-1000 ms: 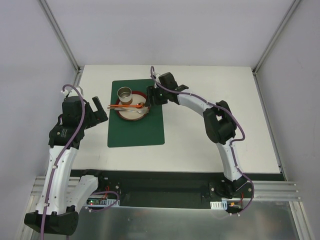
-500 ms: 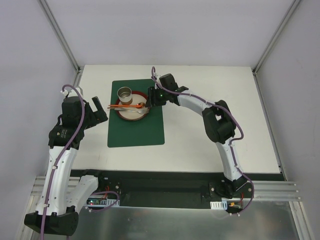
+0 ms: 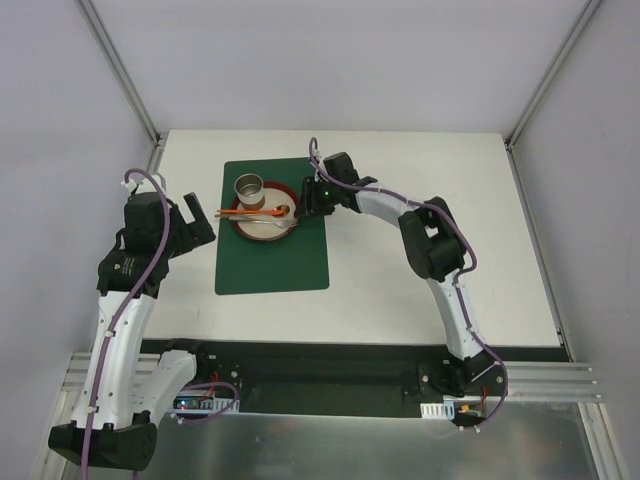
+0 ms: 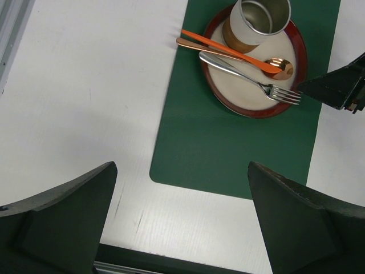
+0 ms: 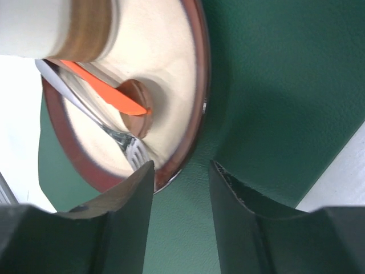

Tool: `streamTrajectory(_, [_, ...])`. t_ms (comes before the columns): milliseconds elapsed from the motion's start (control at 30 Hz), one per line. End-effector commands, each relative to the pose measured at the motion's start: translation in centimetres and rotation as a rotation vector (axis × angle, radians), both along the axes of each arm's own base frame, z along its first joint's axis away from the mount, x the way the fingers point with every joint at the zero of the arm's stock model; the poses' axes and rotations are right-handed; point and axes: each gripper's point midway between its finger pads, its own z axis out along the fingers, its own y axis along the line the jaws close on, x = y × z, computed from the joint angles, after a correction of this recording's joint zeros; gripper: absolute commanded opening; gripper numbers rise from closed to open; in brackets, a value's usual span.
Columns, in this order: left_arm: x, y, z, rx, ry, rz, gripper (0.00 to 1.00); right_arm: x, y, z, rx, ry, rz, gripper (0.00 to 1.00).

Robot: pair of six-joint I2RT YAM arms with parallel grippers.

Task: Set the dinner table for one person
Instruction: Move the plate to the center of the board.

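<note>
here we see the dinner table, a white tabletop, lying flat under both arms, with a dark green placemat left of its middle. on the far half of the placemat sits a red-rimmed plate with a cream centre. a metal cup with a tan band stands upright on the plate's far left part. across the plate lie a copper spoon, a silver fork and a thin orange utensil. their handles point left, and the orange and copper ones reach past the rim.

our right gripper is at the plate's right edge, low over the placemat. its jaws stand a little apart. the wrist view shows the plate rim in the gap between them, with the fork's tines just beside one finger. we cannot tell whether either finger touches the rim.

our left gripper hangs above bare table left of the placemat, well apart from the plate, its jaws spread wide and holding nothing.
</note>
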Motion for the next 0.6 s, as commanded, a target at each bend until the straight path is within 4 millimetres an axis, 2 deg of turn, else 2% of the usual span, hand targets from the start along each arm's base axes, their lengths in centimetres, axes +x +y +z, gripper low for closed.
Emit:
streamTrajectory(0, [0.5,0.5,1.0,0.018,-0.024,0.019,0.99,1.2,1.3,1.8,0.073,-0.02,0.009,0.44])
streamTrajectory(133, [0.6,0.5,0.8,0.019,-0.015,0.02,0.99,1.3,1.3,1.0,0.075,-0.003,0.006,0.43])
streamTrajectory(267, [0.7,0.7,0.7,0.023,-0.011,0.027,0.99,1.6,1.4,1.1,0.088,0.004,0.007,0.4])
streamTrajectory(367, [0.8,0.7,0.4,0.026,-0.002,0.03,0.99,1.8,1.7,1.0,0.1,0.014,0.01,0.3])
streamTrajectory(433, [0.8,0.8,0.4,0.027,0.0,0.032,0.99,1.9,1.7,0.9,0.103,0.024,0.005,0.14])
streamTrajectory(467, [0.8,0.8,0.4,0.027,0.0,0.032,0.99,2.1,1.8,1.0,0.105,0.027,0.003,0.01])
streamTrajectory(567, [0.7,0.9,0.7,0.03,-0.008,0.035,0.99,2.1,1.7,0.8,0.104,0.036,-0.004,0.01])
